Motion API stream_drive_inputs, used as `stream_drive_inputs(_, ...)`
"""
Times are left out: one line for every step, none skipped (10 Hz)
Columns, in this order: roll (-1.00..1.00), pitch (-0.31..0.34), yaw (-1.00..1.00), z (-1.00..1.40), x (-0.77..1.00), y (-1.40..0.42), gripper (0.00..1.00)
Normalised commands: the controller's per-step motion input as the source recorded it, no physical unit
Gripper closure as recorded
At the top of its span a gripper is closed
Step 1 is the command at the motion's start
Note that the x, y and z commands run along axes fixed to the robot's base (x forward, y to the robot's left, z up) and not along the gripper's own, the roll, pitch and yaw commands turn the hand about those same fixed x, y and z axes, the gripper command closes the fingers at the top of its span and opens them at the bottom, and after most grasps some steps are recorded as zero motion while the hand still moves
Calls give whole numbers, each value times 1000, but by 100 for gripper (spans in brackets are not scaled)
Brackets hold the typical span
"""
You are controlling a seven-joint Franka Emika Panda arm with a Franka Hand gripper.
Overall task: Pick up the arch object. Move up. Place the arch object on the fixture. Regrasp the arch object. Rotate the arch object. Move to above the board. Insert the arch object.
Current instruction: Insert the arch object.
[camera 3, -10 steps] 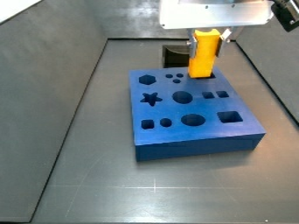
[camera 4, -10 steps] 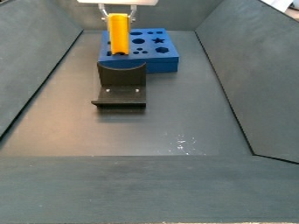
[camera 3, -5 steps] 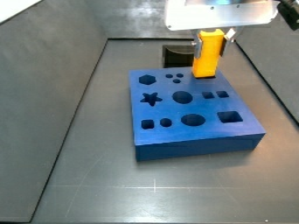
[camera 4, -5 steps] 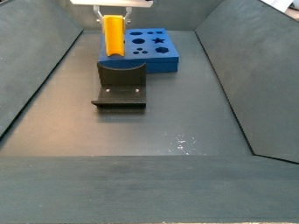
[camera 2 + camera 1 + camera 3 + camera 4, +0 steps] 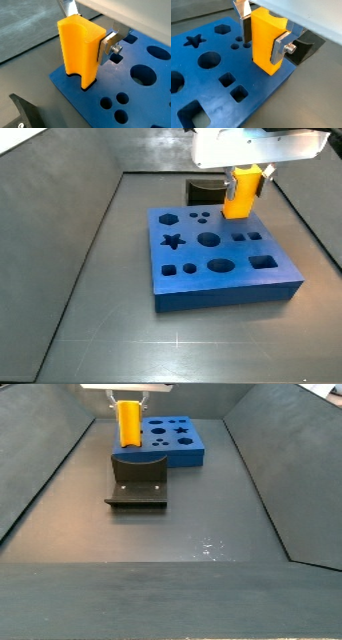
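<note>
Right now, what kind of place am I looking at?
Probably a robot test cell for peg insertion: bare grey walls, a blue board with shaped holes, a dark fixture, and the gripper holding an orange arch object above the board.

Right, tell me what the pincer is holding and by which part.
The pincer holds the smooth orange-yellow oblong arch block upright, clamped across its upper sides, above the blue slab with cut-out holes.
</note>
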Motion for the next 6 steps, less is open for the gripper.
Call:
stream_drive_inputs(-20,169,-740,-357,-123,206,100)
stream_drive_inputs(-20,169,-760,-349,-149,183,100)
stream_drive_inputs(-59,136,-623,-349,0,123,100)
stream_drive_inputs(-77,51,-403,-557,89,0,100)
stream_drive_inputs(-54,6,-194,-743,197,34,100)
stream_drive_inputs(-57,0,-177,-389,177,11,100)
